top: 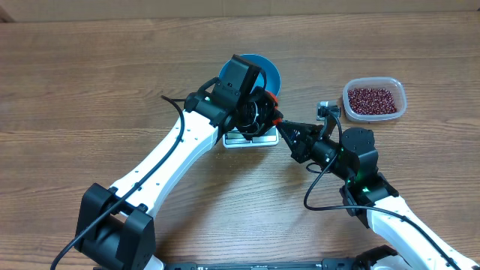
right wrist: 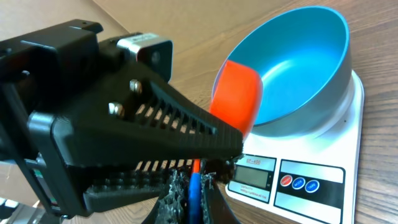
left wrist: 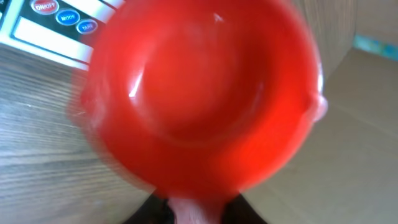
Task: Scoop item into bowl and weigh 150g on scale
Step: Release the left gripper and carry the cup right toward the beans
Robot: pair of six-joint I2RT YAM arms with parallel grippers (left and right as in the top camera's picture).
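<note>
Wooden tabletop (top: 90,75). White kitchen scale (top: 251,140) sits mid-table, with the teal-blue bowl (top: 270,73) on its platform. Red-brown beans (top: 371,99) lie in a clear plastic tub (top: 402,96), well to the right of the scale. A red scoop (right wrist: 239,99) hangs above the scale, cup near the bowl's rim. Right pincer (right wrist: 194,190) is clenched on the scoop's handle. Left pincer (top: 261,118) is over the scale at the same handle; cannot tell whether it grips.

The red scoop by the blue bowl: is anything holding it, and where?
The right gripper is shut on the handle of the scoop, below its cup. The left gripper is beside it too; whether it grips cannot be told.
</note>
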